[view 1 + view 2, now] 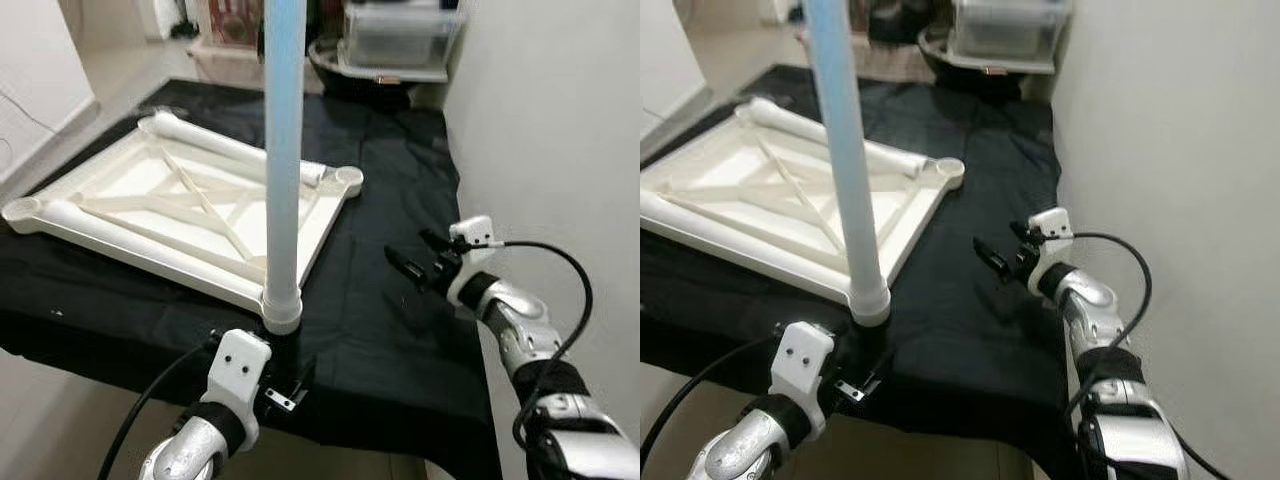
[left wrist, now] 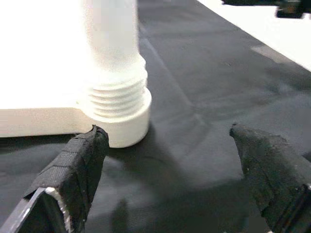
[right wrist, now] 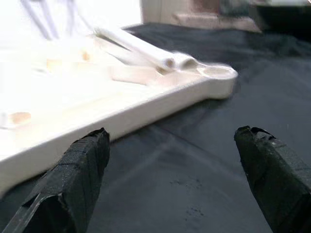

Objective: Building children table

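Nearest the camera, the left gripper [image 2: 165, 160] sits low at the front edge of the black cloth [image 1: 390, 330], its jaws wide open, one black finger [image 2: 73, 170] just beside the threaded socket at the corner of the tabletop, not gripping anything. Its silver arm comes up from the bottom edge with a black cable trailing off it.

Right above it stands the table leg [image 1: 283, 150], a pale blue-white tube, upright, screwed into that near corner socket [image 1: 282, 308] of the white tabletop [image 1: 120, 185]. In the left wrist view the thread ridges show at the leg's base where it meets the socket collar.

Over to the right, the right gripper [image 1: 412, 262] hovers above the black cloth, near the wall, jaws open and holding nothing. It points across toward the tabletop's side edge, apart from it. The right wrist view looks between its two black fingers [image 3: 73, 179] at that edge and the far corner socket [image 3: 216, 73].

The tabletop lies upside down on the cloth, its crossing ribs facing up. Two more white legs [image 1: 230, 148] lie flat along its far side, and another lies along its near side.

Beyond the cloth, a clear plastic storage box [image 1: 400, 35] stands by the wall.
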